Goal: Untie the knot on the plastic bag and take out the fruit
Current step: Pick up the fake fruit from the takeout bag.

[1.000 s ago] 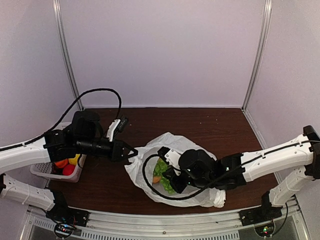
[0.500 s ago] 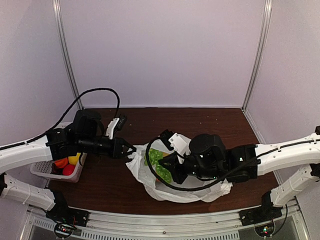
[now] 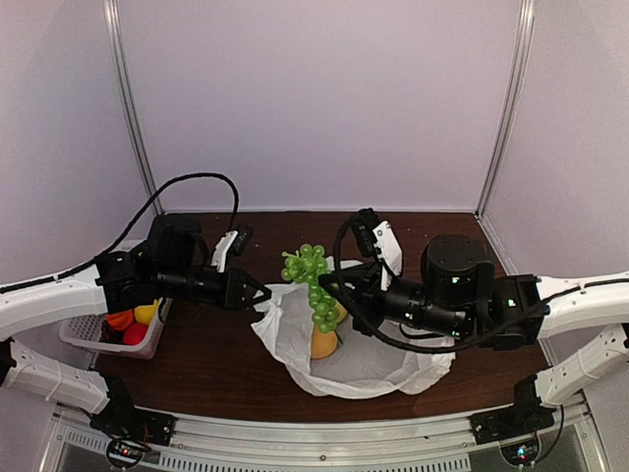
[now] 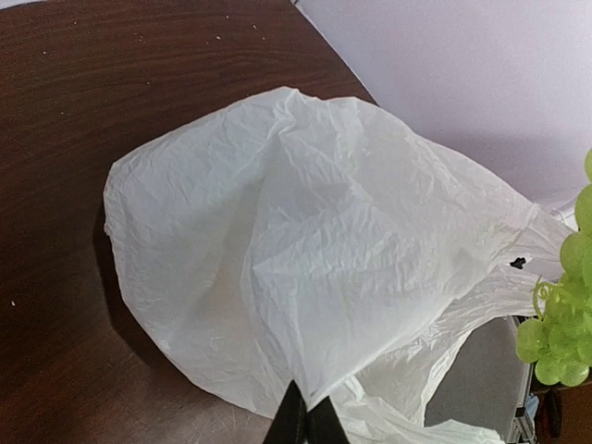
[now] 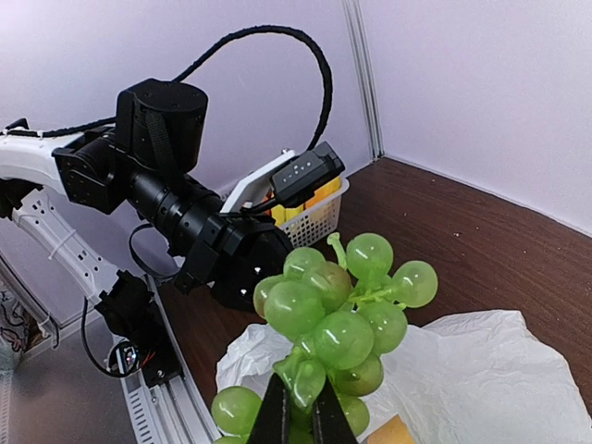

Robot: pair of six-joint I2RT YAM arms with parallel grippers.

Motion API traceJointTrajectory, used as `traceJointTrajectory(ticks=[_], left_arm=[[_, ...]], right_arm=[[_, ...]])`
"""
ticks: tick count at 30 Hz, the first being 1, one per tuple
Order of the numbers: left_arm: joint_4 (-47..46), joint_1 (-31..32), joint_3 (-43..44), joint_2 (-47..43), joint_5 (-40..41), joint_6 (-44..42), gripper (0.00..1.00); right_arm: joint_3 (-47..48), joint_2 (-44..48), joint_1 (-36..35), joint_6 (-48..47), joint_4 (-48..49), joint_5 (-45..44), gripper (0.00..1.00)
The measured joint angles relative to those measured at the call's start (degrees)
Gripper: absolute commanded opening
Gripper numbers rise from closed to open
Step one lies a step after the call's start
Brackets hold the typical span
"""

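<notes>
Fingers [image 5: 275, 416] of my right gripper [image 5: 298, 412] were clenched on just one small bit of the glossy green grape bunch [image 5: 338, 314], so I figured it could wobble loose and drop into the plastic bag [image 4: 324, 259] below. My left gripper [image 4: 301, 424] was pinched shut on that crinkly white bag's rim mid-table. That plastic is thin stuff, and it might slip free and flop over the yellow-orange fruit [image 3: 324, 343] inside.

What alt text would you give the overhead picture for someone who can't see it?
The right fingers hold a bunch of green grapes above an open white plastic bag on a dark table. The left fingers pinch the bag's edge, and a white basket of fruit sits at far left.
</notes>
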State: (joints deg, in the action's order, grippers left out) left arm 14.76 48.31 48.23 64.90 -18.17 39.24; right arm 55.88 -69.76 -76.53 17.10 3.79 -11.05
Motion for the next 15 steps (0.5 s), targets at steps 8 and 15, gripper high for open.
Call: traceJointTrajectory(ticks=[8,15], left_arm=[[-1.66,0.00,0.04,0.81,-2.73,-0.61,0.00],[-1.88,0.00,0.04,0.74,-3.54,-0.98,0.00]], right_arm=[[0.04,-1.51,0.00,1.38,4.24,-7.52,0.03],[2.91,-2.82,0.00,1.53,4.79,-13.94,0.04]])
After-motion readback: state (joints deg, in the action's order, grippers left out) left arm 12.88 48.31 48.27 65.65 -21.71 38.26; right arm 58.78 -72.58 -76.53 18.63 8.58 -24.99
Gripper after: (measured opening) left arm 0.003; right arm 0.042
